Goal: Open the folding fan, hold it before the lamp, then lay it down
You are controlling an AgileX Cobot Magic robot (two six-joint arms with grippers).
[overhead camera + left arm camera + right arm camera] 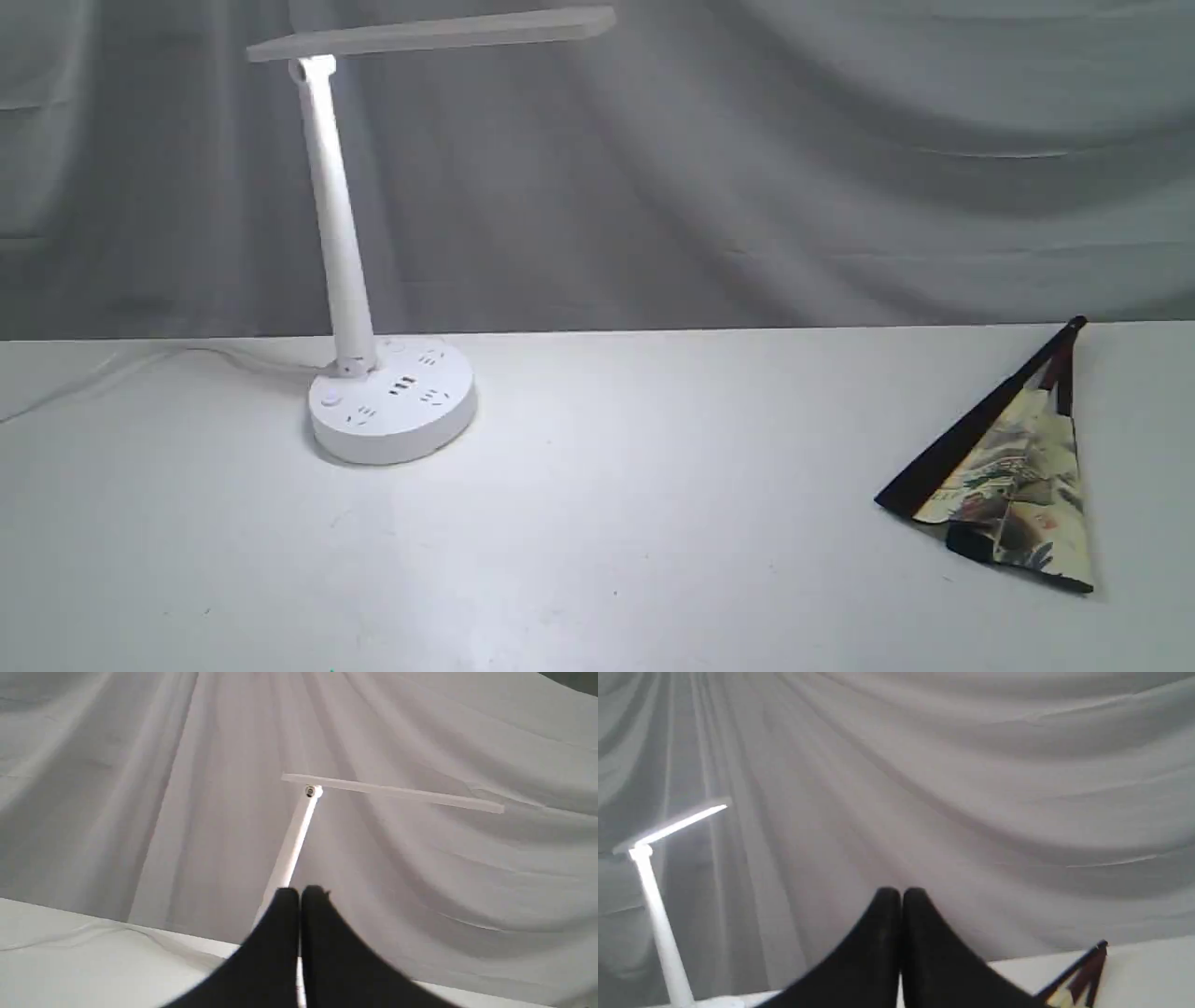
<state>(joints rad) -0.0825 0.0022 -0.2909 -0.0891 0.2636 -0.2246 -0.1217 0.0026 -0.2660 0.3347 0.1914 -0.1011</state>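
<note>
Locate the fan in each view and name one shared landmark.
Exterior: the fan lies partly open on the table, far right.
Left wrist: not in it.
Right wrist: the fan, only its ribbed end, cut off by the frame.
Landmark: the lamp shows in all three.

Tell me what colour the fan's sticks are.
The fan has dark maroon sticks; the exterior view shows them best.

The lamp (pixel 341 252) is lit: its bar head glows white in the right wrist view and throws a pale pool on the desk (pixel 607 523) around its base. Elsewhere the light is soft, grey and dim, with gentle shadows in the backdrop (pixel 840 187) folds. Both wrist views are blurred; the left gripper (pixel 299 896) and right gripper (pixel 901 895) show as featureless black.
</note>
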